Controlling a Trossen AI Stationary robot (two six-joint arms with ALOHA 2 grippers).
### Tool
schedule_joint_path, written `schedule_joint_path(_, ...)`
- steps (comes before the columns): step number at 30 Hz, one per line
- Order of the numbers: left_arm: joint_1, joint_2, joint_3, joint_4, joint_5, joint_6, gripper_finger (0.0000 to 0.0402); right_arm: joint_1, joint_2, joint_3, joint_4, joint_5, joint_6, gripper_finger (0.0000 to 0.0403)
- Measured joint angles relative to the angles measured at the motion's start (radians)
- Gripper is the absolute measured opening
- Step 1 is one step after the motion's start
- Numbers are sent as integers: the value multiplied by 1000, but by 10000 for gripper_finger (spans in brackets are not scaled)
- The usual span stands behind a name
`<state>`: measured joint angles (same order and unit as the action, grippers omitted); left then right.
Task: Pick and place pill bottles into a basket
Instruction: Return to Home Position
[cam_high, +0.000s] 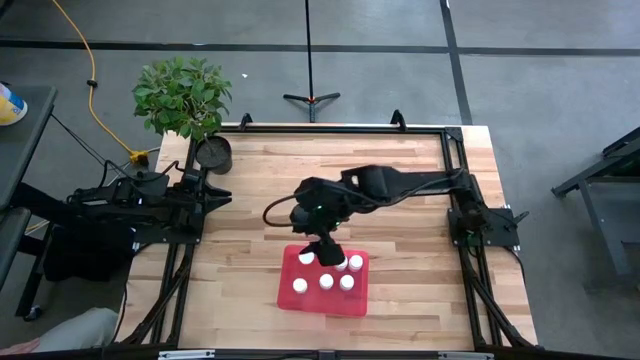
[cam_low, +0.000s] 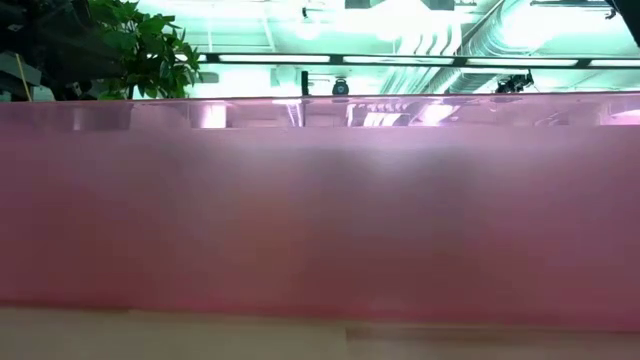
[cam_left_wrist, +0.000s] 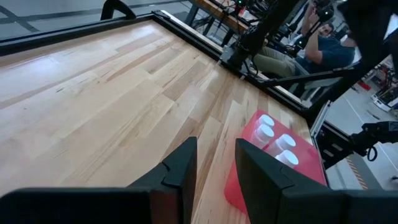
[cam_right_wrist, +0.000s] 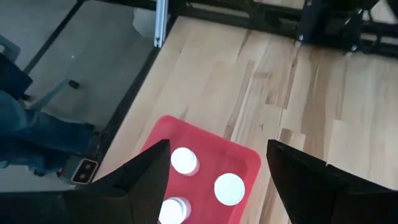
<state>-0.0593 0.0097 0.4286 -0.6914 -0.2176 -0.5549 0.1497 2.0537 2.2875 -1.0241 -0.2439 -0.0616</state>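
Note:
The red-pink basket (cam_high: 323, 298) lies on the table near its near edge, and several pill bottles (cam_high: 326, 282) stand upright in it, showing their white caps. My right gripper (cam_high: 325, 250) hangs open and empty above the basket's far edge. In the right wrist view its gripper (cam_right_wrist: 217, 146) has wide-spread fingers above the basket (cam_right_wrist: 205, 140) and three caps (cam_right_wrist: 229, 188). The basket's wall (cam_low: 320, 220) fills the low view. My left gripper (cam_high: 222, 193) waits at the table's left edge, its fingers (cam_left_wrist: 186, 168) a little apart, with nothing between them.
A black plant pot (cam_high: 213, 153) stands at the table's far left corner, with a leafy plant (cam_high: 182, 95) just beyond it. Bare wood lies between the basket and the far edge. A person (cam_left_wrist: 323, 43) sits in the room beyond the table's right side.

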Motion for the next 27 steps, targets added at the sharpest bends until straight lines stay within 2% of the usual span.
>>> schedule_joint_path(6, 0, 0, 0, 0, 0, 0, 145, 1, -43, -1, -32, 4, -18, 256)
schedule_joint_path(13, 0, 0, 0, 0, 0, 0, 145, -25, -164, 0, -106, 73, -26, 256)
schedule_joint_path(20, 0, 0, 0, 0, 0, 0, 145, -43, -265, 0, -136, 83, -23, 256)
schedule_joint_path(27, 0, 0, 0, 0, 0, 0, 145, -46, -364, 0, -195, 179, 2, 256)
